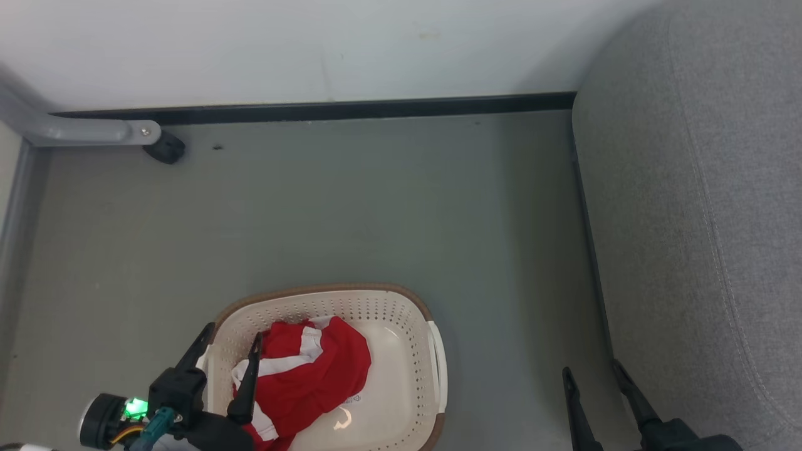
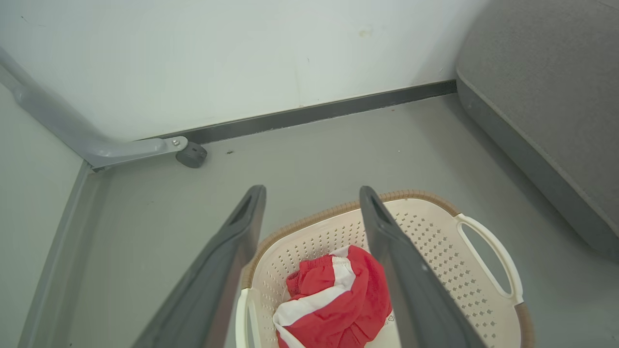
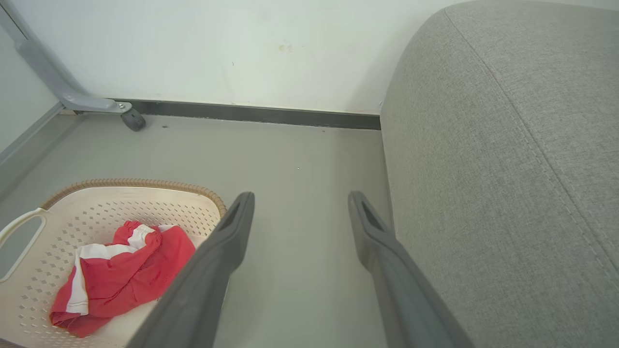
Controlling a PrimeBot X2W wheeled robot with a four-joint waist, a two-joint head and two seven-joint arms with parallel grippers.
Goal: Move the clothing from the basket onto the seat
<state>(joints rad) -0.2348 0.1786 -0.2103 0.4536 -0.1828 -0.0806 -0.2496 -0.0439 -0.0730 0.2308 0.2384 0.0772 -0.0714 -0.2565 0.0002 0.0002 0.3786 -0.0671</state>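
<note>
The clothing [image 1: 313, 369], a crumpled red garment with broad white stripes, lies in the cream basket [image 1: 401, 313] on the floor. My left gripper [image 1: 233, 335] hangs open over the basket's left rim, one finger outside it and one above the garment, holding nothing. The left wrist view looks down between the open fingers [image 2: 227, 270] onto the clothing [image 2: 333, 299] and the basket [image 2: 435, 232]. My right gripper [image 1: 592, 373] stands open and empty beside the front edge of the grey seat [image 1: 702, 219]. The right wrist view shows the seat [image 3: 508, 169], basket [image 3: 29, 290] and clothing [image 3: 121, 270].
A white wall with a dark baseboard [image 1: 326, 111] closes off the far side. A grey metal leg with a black caster [image 1: 164, 149] stands at the far left. Grey floor [image 1: 376, 207] lies between the basket, the wall and the seat.
</note>
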